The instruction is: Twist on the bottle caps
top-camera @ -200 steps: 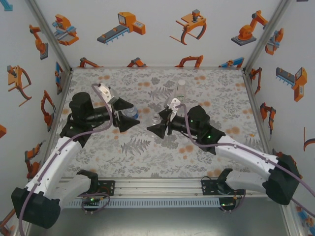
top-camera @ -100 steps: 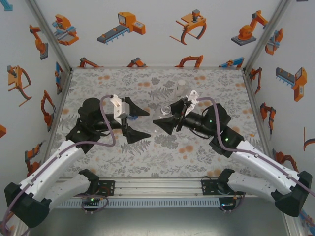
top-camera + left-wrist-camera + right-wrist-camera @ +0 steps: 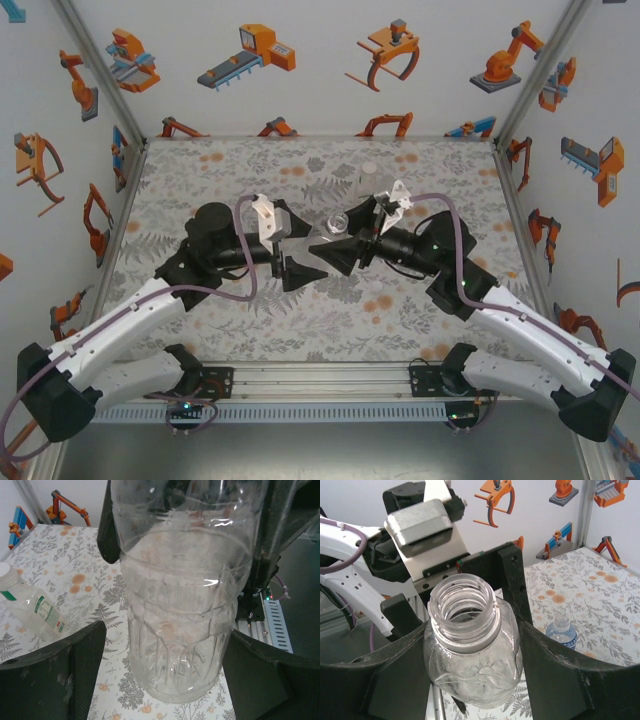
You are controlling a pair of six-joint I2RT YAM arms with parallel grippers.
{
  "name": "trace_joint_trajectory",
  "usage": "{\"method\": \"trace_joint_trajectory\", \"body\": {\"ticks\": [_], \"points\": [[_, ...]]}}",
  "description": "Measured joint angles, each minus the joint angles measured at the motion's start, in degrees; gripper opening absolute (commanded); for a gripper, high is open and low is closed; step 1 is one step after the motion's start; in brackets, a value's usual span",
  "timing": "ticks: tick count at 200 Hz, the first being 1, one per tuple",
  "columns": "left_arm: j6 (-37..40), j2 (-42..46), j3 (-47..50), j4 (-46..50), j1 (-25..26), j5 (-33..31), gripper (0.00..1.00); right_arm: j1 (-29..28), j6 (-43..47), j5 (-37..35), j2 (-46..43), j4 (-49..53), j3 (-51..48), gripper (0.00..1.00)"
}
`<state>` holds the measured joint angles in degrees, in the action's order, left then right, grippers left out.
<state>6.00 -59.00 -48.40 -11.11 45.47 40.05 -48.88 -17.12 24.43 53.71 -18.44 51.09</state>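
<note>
A plain clear bottle (image 3: 470, 670) hangs above the table with my right gripper (image 3: 472, 645) shut on its shoulder. Its threaded neck (image 3: 462, 612) is bare and uncapped. My left gripper (image 3: 165, 645) stands open around the bottle's (image 3: 180, 630) lower end: the right finger (image 3: 270, 680) is at its side, and a gap shows at the left finger (image 3: 55, 680). In the top view the two grippers (image 3: 305, 245) (image 3: 335, 240) meet nose to nose at mid-table. One small white cap (image 3: 114, 636) lies on the cloth below.
A bottle with a green-white label (image 3: 35, 607) and a white top stands toward the back of the table (image 3: 368, 180). A bottle with a blue label (image 3: 561, 632) stands beyond the held one. Open floral cloth (image 3: 230, 170) lies at the back left.
My left arm has swung right, away from the blue-label bottle, and brought its jaws round the plain bottle's base. The right gripper kept hold of the bottle and shifted slightly back.
</note>
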Motion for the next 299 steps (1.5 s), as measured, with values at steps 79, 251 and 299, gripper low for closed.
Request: {"method": "trace_joint_trajectory", "body": {"ticks": [79, 251, 299], "points": [[-1.18, -4.17, -2.6, -4.35, 3.32, -3.23, 0.72, 0.0, -1.09, -2.4, -0.2, -1.92, 0.83, 0.23], [-2.84, -5.38, -4.33, -6.27, 4.02, -4.28, 0.7, 0.0, 0.59, -4.39, -0.48, -0.44, 0.83, 0.21], [-2.78, -5.38, -4.92, -4.98, 4.04, -4.31, 0.63, 0.0, 0.66, -4.42, -0.28, -0.24, 0.83, 0.21]]}}
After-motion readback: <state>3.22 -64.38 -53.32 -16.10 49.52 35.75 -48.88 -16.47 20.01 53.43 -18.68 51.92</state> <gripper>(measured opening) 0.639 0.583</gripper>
